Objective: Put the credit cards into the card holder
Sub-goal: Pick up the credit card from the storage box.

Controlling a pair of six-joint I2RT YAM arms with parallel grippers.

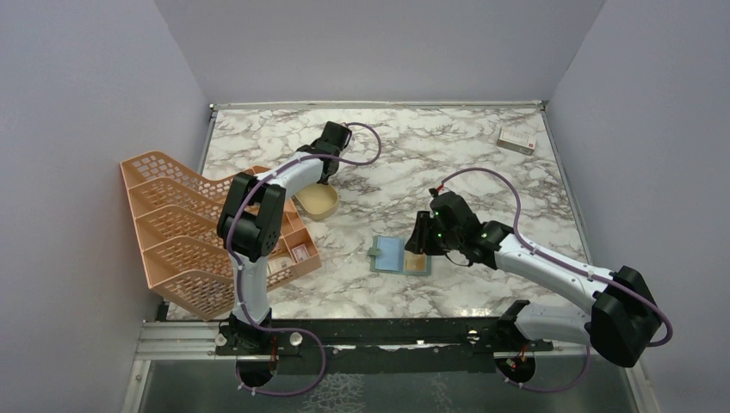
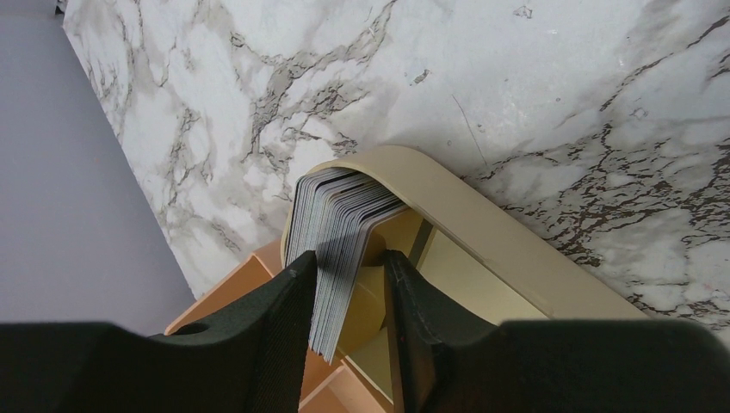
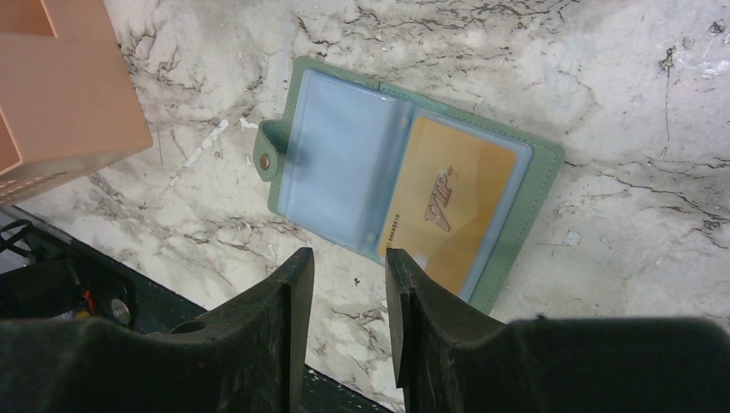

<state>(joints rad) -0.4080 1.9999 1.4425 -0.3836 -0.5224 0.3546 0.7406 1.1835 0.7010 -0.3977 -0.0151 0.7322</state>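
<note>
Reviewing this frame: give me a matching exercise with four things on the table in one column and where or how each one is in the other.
1 card holder
2 oval tin
3 white box
4 orange mesh rack

a far right corner of the table
b holds a stack of cards
c left edge of the table
d lies open, one orange card in a sleeve

Pairs: 1-d, 2-b, 3-a, 4-c
</note>
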